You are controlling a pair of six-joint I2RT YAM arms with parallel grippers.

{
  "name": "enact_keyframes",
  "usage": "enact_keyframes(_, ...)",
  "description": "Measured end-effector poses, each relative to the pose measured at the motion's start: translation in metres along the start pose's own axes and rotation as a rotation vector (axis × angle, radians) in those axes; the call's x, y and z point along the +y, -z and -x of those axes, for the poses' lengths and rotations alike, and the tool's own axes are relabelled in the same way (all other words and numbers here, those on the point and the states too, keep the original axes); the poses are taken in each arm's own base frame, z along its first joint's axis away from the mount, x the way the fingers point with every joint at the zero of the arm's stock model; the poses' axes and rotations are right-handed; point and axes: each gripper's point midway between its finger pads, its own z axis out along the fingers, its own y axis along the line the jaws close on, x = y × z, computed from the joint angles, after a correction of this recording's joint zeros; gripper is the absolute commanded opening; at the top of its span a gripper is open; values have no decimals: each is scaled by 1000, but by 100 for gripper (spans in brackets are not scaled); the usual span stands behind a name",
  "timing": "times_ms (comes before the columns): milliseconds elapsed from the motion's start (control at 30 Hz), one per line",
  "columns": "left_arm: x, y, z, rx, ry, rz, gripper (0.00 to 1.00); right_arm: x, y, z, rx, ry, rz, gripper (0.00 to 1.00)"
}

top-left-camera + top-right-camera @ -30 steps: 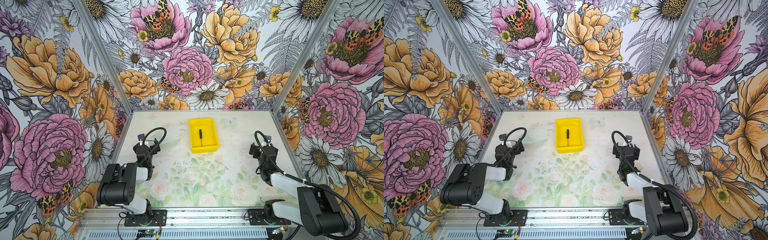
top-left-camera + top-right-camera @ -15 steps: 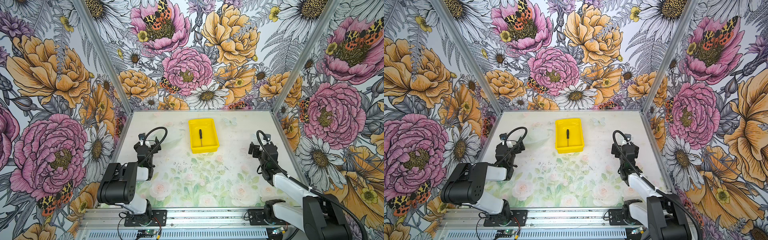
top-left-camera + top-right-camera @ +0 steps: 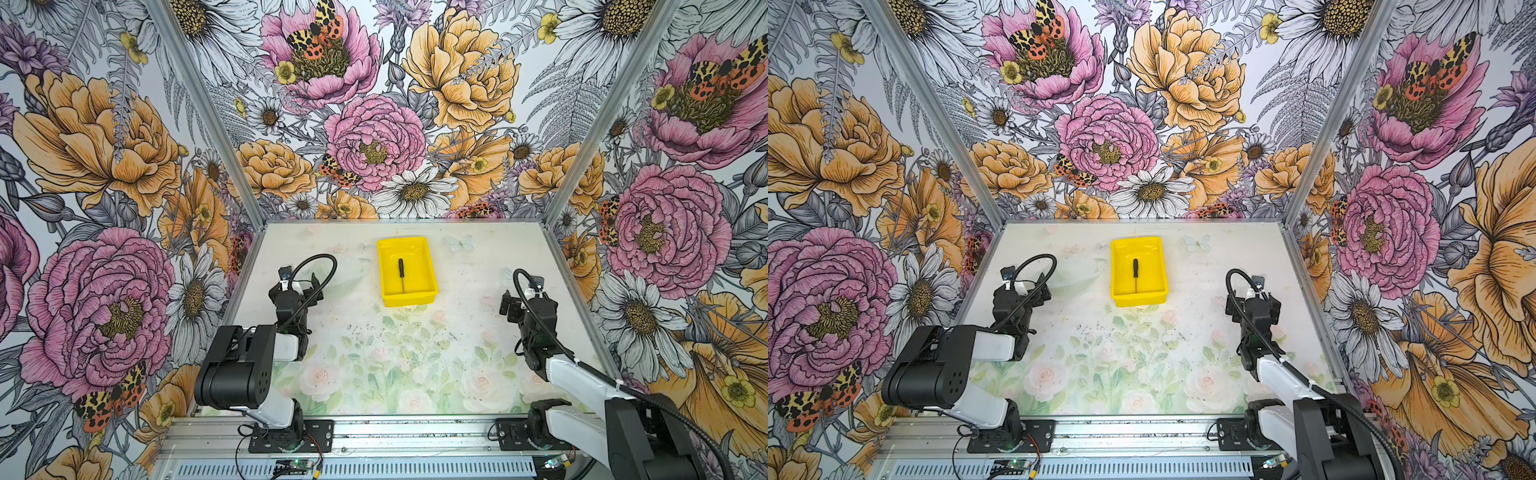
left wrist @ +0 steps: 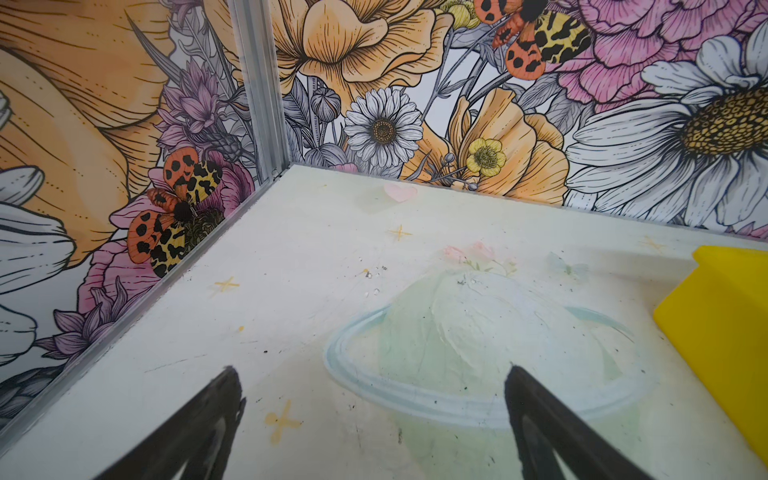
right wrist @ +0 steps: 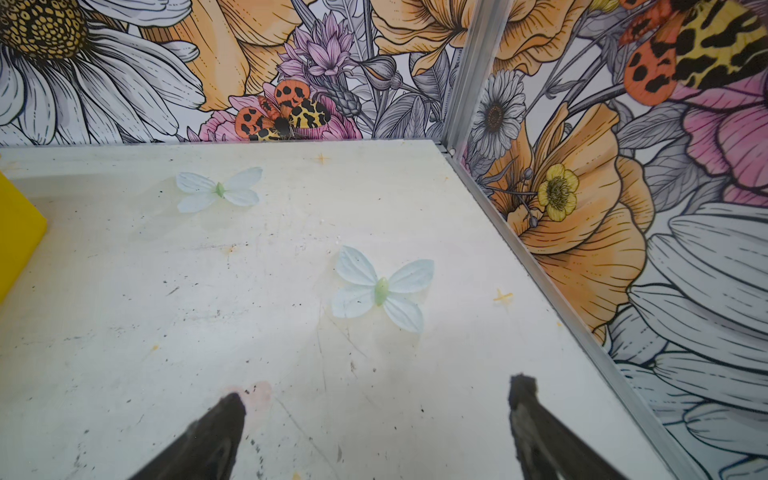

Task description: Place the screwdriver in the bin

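Zero held | logged left gripper [image 4: 370, 374] and right gripper [image 5: 376, 388] wide open, empty | found screwdriver [image 3: 402, 275] lying flat inside bin [image 3: 409, 299] near far edge of table [image 3: 478, 353] | feared stray reach bumping bin, spilling it

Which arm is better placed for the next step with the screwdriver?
Neither: the screwdriver already lies in the bin; left gripper and right gripper both stand open, empty, about equally far from it.
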Motion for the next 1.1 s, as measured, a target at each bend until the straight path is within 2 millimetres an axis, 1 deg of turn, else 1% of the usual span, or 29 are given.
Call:
enact_keyframes(67, 2, 0, 0, 0, 2, -1, 99, 3, -10, -5, 17, 5, -3, 99)
enact_keyframes(133, 2, -1, 0, 0, 3, -2, 99, 6, -20, -4, 23, 8, -4, 99)
enact_keyframes(300, -1, -1, 0, 5, 5, -41, 99, 9, -34, 20, -38, 0, -7, 100)
enact_keyframes(367, -2, -1, 0, 7, 7, -55, 98, 8, -38, 24, -64, -7, -13, 99)
enact_keyframes(533, -6, -1, -1, 13, 9, -103, 99, 2, -50, 13, -52, -13, -38, 99)
enact_keyframes(700, -9, -2, -1, 16, 9, -121, 99, -2, -55, 11, -67, -24, -47, 100)
enact_keyframes(867, -9, -2, -1, 19, 9, -121, 99, -3, -54, 19, -99, -36, -45, 99)
enact_keyframes(1100, -12, -2, -2, 24, -1, -127, 99, -3, -54, 21, -108, -38, -44, 99)
